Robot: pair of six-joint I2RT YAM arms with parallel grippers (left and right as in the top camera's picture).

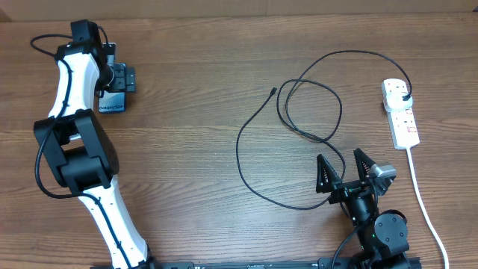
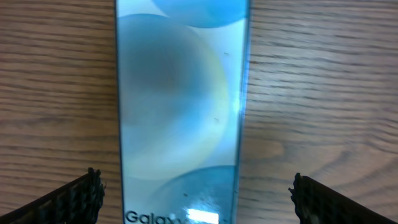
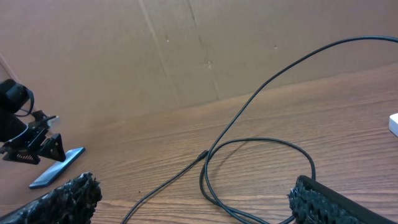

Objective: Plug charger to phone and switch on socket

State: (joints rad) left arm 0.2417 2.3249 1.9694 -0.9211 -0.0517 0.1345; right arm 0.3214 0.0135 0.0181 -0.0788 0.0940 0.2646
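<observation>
— Where's the phone (image 2: 180,112)?
— Ten o'clock on the wood-grain desk (image 1: 194,60), a glossy slab between the left gripper's (image 2: 196,183) wide, empty jaws
— Right gripper (image 1: 339,155)?
— Five o'clock, jaws spread, empty, near the thin looped black cable (image 1: 240,140)

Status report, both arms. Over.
Left gripper open above black-framed blue-screen smartphone. Right gripper open, empty, by looped thin black charger cable. Cable tip not in phone. Nothing blocking.

Overhead, the left gripper (image 1: 113,81) hides most of the phone (image 1: 112,104); close up it blurs (lettering cut off).
</observation>
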